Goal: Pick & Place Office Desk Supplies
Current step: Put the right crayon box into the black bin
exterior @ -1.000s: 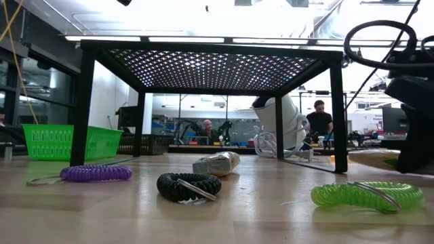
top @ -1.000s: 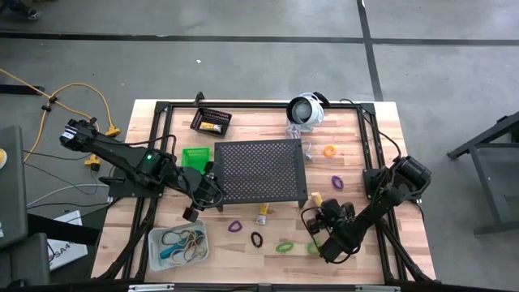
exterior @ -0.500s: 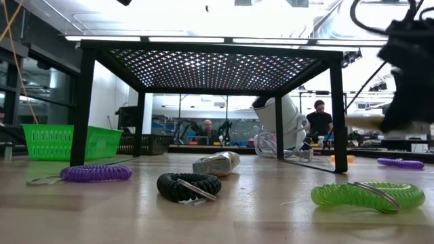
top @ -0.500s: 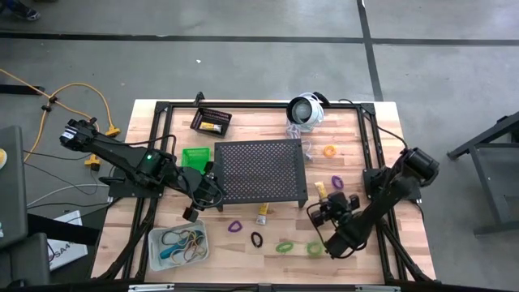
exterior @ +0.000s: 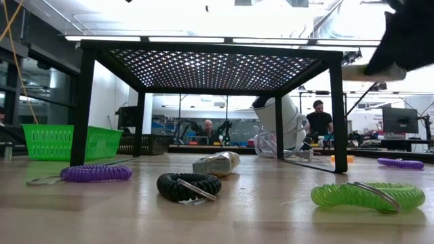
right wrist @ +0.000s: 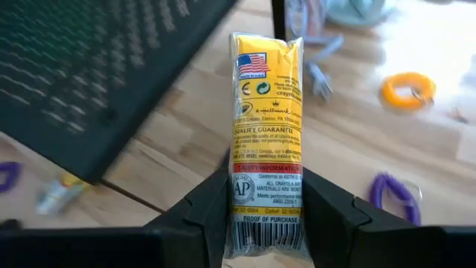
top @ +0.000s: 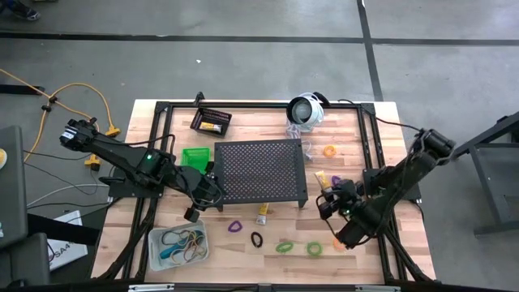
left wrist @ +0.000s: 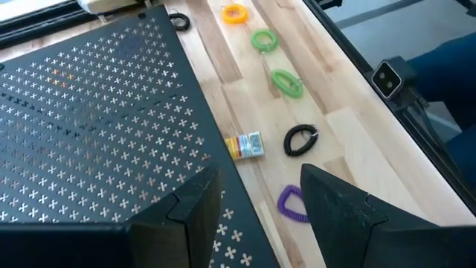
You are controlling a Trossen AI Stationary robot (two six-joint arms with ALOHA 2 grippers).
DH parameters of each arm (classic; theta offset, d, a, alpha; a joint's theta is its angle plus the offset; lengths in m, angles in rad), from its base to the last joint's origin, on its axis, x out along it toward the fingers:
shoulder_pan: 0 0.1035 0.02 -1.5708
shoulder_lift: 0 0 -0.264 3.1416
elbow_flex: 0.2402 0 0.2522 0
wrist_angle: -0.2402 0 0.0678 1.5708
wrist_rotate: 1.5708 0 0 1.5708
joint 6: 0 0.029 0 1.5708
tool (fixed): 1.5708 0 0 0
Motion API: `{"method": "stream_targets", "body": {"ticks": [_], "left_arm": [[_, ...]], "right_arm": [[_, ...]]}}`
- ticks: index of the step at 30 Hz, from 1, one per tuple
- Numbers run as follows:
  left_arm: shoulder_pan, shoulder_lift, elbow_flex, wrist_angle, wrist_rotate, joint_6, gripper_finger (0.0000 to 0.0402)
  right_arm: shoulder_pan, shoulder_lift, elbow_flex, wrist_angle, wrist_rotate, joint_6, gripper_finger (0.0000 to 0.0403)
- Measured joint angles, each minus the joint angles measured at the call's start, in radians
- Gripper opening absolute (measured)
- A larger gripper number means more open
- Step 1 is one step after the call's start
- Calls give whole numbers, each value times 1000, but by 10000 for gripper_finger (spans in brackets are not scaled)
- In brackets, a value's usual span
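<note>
While clamped upright, yellow tube point(right wrist: 265, 134) between right hand point(right wrist: 264, 205) fingers

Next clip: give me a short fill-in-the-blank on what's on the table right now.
1. The right gripper is shut on a ____ packet.
2. The left gripper hovers open over the black perforated ____.
3. The rubber bands lie in the ____ bin.

Missing words: yellow; stand; clear
</note>
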Motion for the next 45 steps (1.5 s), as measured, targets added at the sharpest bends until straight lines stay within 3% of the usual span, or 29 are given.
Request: {"method": "stream_targets", "body": {"ticks": [8, 17, 21, 26, 35, 45], "left_arm": [[0, 0, 0, 0, 0, 0, 177], [0, 0, 0, 3, 0, 0, 177], [0, 0, 0, 3, 0, 0, 177], [0, 0, 0, 3, 0, 0, 177], [0, 0, 0, 4, 0, 0, 177], [0, 0, 0, 4, 0, 0, 177]], "right_arm": [[-34, -94, 0, 114, 59, -220, 136], [-111, -127, 0, 565, 45, -719, 136], [-165, -127, 0, 793, -25, -948, 136], [-258, -112, 0, 952, -187, -1119, 136], [-366, -99, 0, 1020, -371, -1265, 136], [-376, -100, 0, 1025, -396, -1321, 136]]}}
